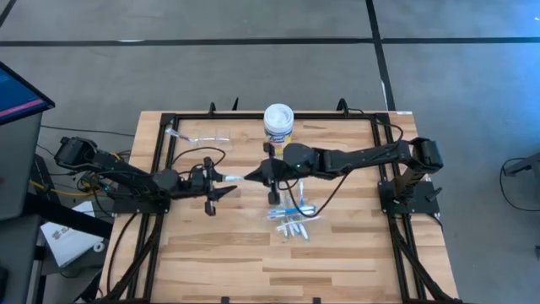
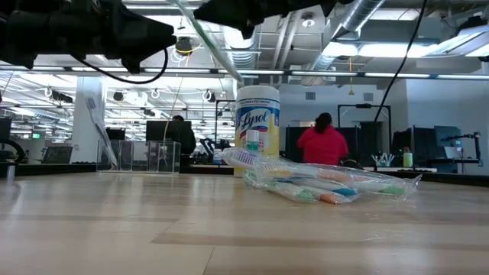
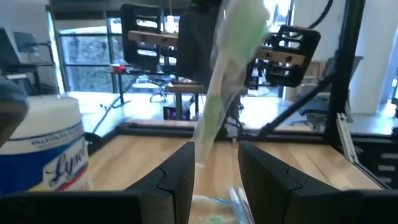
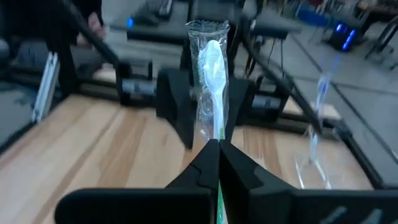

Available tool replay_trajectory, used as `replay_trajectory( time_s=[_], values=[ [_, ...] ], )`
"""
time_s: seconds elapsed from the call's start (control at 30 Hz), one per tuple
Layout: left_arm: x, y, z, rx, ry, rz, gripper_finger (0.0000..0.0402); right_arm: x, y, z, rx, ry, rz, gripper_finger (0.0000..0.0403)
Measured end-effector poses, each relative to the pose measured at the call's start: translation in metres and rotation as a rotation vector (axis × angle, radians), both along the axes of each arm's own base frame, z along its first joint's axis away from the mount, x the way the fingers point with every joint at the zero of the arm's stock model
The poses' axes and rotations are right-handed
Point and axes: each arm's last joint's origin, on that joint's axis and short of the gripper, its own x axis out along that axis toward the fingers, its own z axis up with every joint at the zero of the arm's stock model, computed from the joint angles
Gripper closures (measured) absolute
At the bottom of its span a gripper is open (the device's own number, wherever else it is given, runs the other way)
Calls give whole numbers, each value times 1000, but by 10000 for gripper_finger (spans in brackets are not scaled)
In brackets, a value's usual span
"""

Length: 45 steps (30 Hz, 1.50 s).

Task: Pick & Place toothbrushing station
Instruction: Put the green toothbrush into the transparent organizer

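**One wrapped toothbrush, two grippers, mid-air over the table**

One slim toothbrush point(image 4: 213, 68) in a clear crinkled wrapper, hung between both arms above the middle of the table, clear of the wood. Pinched partway along the handle by the right gripper point(image 4: 218, 149), jaws fully closed on the film; flanked at the head end by the left gripper point(image 3: 214, 165), fingers part-way apart around the wrapper, contact not clear. Judged light, stiff in the handle but slippery in its sleeve; best taken on the handle, not the loose film. Lay below: a heap of bagged toothbrushes point(image 1: 294, 221). Stood at the far-left corner: a clear rectangular holder with compartments, one brush point(image 2: 102, 131) leaning inside. Stood behind: a yellow-labelled wipes tub point(image 1: 278, 119), lid on.
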Motion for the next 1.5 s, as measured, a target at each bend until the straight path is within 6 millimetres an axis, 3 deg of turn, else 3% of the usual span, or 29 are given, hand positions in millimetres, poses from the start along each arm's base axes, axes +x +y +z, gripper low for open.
replay_trajectory(
  time_s=[0.2, 0.73, 1.33, 1.5],
  values=[
    [-1, 1, 8, 58, -73, 24, 279, 1, -1, 4, 7, -39, -3, 403],
    [-4, 4, 19, 52, -185, 50, 218, 2, 0, 10, 20, -100, -5, 403],
    [18, 0, 34, 69, -201, 49, 215, 2, 0, 10, 20, -107, -5, 403],
    [19, 0, 36, 67, -209, 49, 229, 2, 0, 10, 20, -107, -5, 403]
  ],
)
